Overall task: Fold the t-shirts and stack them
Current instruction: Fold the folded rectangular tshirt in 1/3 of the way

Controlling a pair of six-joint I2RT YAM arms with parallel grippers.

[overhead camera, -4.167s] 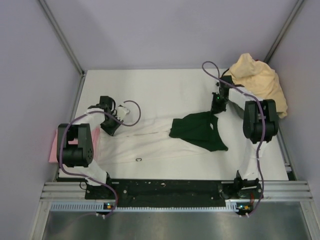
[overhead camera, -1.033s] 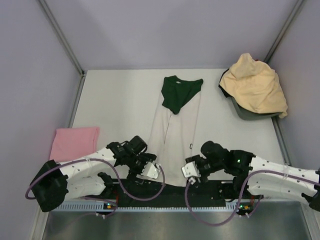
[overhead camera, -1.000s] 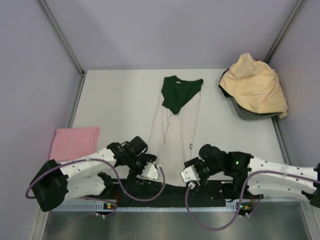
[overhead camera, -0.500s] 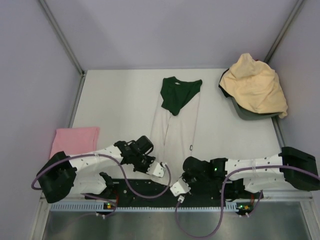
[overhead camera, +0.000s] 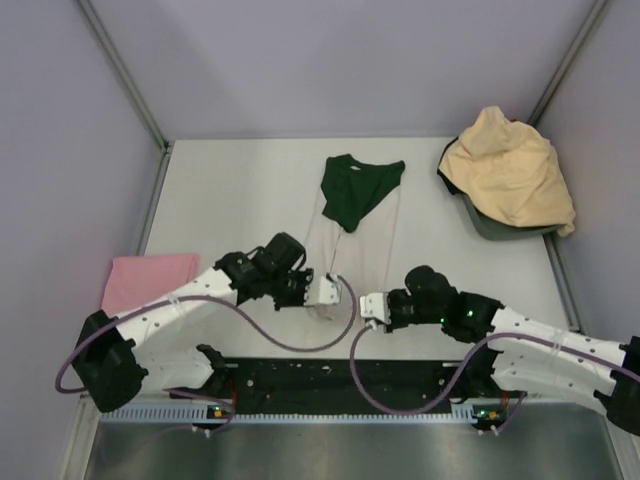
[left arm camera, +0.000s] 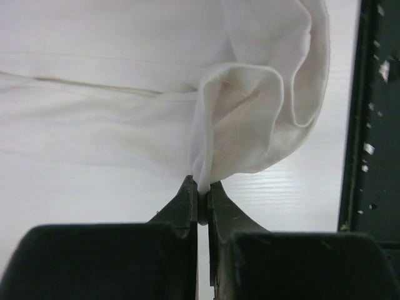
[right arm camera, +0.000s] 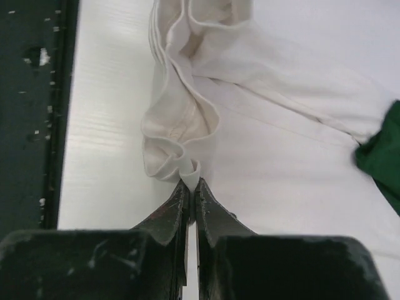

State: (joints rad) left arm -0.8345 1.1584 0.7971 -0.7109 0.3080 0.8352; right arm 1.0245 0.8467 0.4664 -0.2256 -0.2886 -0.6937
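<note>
The white t-shirt (overhead camera: 362,240) lies lengthwise in the middle of the table, its dark green part (overhead camera: 356,190) at the far end. My left gripper (overhead camera: 330,291) is shut on the shirt's near hem at its left corner; the pinched white cloth (left arm camera: 250,119) bunches just past the fingertips (left arm camera: 187,197). My right gripper (overhead camera: 368,307) is shut on the hem's right corner, where the cloth (right arm camera: 181,131) folds into loops. Both hold the hem lifted over the shirt's near part. A folded pink t-shirt (overhead camera: 150,278) lies at the left edge. The yellow-tan t-shirt (overhead camera: 512,165) is heaped at the back right.
A dark grey bin (overhead camera: 490,222) sits under the yellow-tan heap. A black strip (overhead camera: 330,380) runs along the table's near edge between the arm bases. Grey walls close in the table on the left, back and right.
Both grippers have risen from the near edge and moved away from the bases, carrying the white shirt's hem with them. The shirt's near part now doubles over itself.
</note>
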